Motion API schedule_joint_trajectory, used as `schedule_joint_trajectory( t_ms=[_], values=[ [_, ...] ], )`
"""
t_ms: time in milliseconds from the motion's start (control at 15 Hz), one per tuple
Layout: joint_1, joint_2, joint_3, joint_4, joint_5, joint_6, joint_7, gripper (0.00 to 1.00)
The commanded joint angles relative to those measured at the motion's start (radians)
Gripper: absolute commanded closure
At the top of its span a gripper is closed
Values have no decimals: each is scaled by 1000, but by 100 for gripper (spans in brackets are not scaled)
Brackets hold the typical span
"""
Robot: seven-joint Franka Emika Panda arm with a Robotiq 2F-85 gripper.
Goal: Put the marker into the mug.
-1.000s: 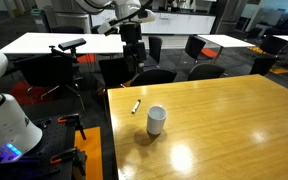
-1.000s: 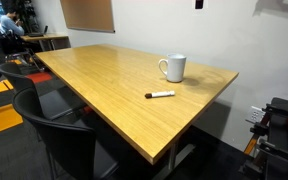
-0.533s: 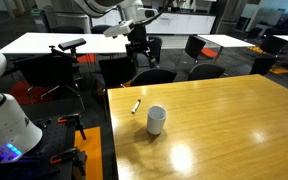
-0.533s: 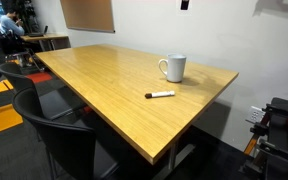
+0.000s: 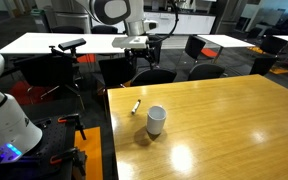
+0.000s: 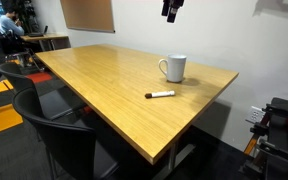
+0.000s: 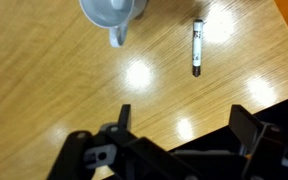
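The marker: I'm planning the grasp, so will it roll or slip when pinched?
The marker looks round and thin, lying flat on the glossy table, so a nudge would probably roll it. It seems rigid and light, likely easy to lift. Its smooth body may slip in a loose pinch.

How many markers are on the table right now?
1. The marker lies flat on the wooden table near the mug, not touching it. No other marker shows in any view.
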Motion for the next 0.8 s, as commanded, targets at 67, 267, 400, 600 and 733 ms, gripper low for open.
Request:
schedule_joint_trajectory(
  t_ms=[67, 267, 400, 600, 733],
  values=[
    [22, 73, -3, 5, 129, 22, -190, 0],
    [14, 122, 10, 6, 132, 36, -238, 0],
    [9, 158, 16, 8, 120, 55, -247, 0],
    [0, 216, 27, 22, 118, 76, -254, 0],
    [-3, 198, 34, 6, 107, 50, -219, 0]
  ],
)
